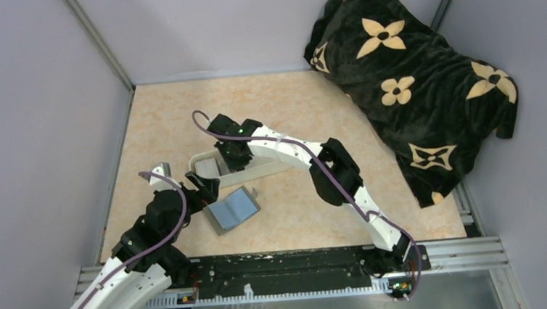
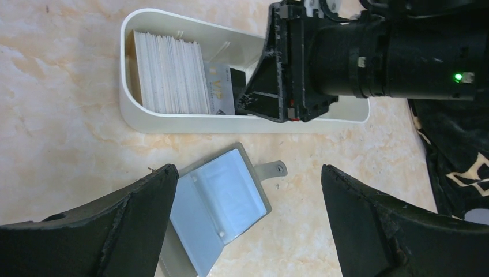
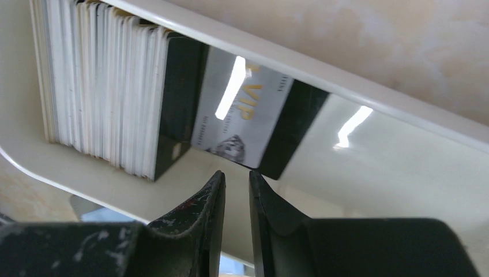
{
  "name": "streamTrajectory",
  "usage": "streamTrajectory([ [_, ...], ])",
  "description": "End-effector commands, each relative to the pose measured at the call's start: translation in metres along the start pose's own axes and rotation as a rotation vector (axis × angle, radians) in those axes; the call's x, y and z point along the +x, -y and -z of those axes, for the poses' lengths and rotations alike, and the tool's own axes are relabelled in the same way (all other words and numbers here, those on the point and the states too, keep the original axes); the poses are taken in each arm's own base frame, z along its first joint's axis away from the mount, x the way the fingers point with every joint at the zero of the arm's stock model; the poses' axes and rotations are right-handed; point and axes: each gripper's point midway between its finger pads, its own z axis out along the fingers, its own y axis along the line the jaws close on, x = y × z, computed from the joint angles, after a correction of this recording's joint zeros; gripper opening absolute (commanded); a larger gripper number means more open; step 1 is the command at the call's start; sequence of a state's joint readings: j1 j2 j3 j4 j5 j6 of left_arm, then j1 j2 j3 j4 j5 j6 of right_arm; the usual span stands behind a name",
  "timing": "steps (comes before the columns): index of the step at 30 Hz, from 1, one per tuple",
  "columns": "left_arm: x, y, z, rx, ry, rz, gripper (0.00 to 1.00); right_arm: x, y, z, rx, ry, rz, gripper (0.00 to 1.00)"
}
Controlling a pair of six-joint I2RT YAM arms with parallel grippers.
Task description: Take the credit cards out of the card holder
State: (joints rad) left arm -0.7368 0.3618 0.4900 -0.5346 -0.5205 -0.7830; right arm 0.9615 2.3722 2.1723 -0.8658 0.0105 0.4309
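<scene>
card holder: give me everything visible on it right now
The card holder is a small grey bifold wallet lying open and flat on the beige table, just in front of the white tray and apart from it. Its blue-grey inside faces up, with clear-looking pockets; no card can be made out in them. A grey strap tab with a snap hole sticks out on one side. The left tool hovers open over it; contact cannot be told.

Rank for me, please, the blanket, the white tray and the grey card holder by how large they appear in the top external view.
1. The black flowered blanket, by far the largest.
2. The white tray, long and partly hidden under the right arm.
3. The grey card holder, lying open, looks shorter than the tray.
</scene>
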Motion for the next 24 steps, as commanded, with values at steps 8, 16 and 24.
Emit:
streamTrajectory([
  [8,-0.015,0.034,-0.003,0.097,0.01,-0.002,1.0,-0.069,0.062,0.149,-0.004,0.582,-0.219,0.26],
  [16,-0.011,0.046,-0.009,0.117,-0.029,-0.01,1.0,-0.042,0.112,0.227,0.089,0.865,-0.306,0.24],
  [24,-0.023,0.061,-0.006,0.141,-0.025,-0.018,1.0,0.01,0.155,0.267,0.16,1.018,-0.389,0.38],
])
